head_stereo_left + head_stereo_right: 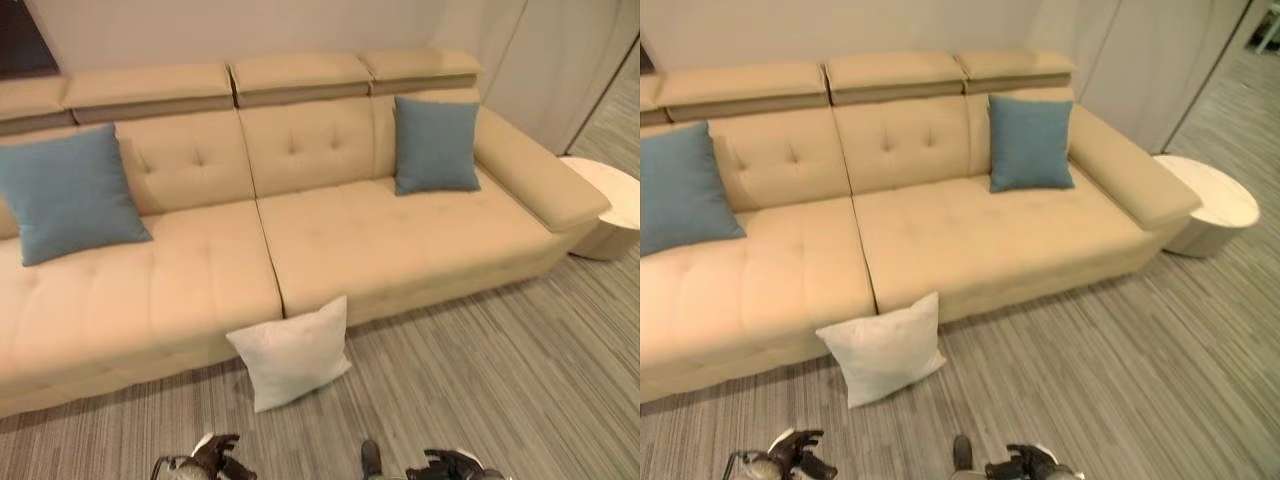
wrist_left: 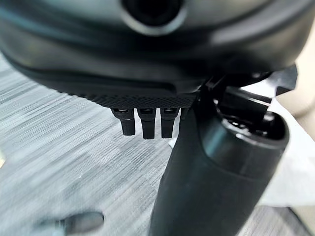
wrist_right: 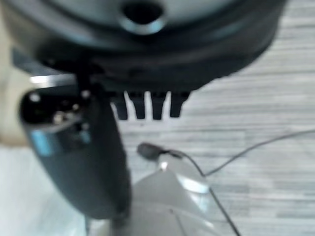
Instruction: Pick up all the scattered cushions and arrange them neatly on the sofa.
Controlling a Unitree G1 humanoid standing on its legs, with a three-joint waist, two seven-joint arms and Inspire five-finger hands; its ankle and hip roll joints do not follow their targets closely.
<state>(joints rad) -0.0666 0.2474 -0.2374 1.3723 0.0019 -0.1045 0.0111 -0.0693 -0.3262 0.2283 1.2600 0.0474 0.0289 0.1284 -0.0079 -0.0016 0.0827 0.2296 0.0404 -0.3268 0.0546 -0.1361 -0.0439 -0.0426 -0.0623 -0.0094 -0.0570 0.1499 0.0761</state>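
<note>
Both hands, left hand (image 1: 215, 455) and right hand (image 1: 445, 465), hang low with relaxed fingers, holding nothing. We reach forward to the white square fabric cushion (image 1: 292, 352) leaning against the beige tufted sofa (image 1: 400, 230).

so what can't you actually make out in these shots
- Beige sofa: its left end is cut off by the edge of both eye views.
- Left blue cushion: partly cropped in the right eye view.
- White cushion on the floor: its back is hidden, so contact with the sofa front is unclear.
- Round side table: its base is partly hidden behind the sofa arm.
</note>
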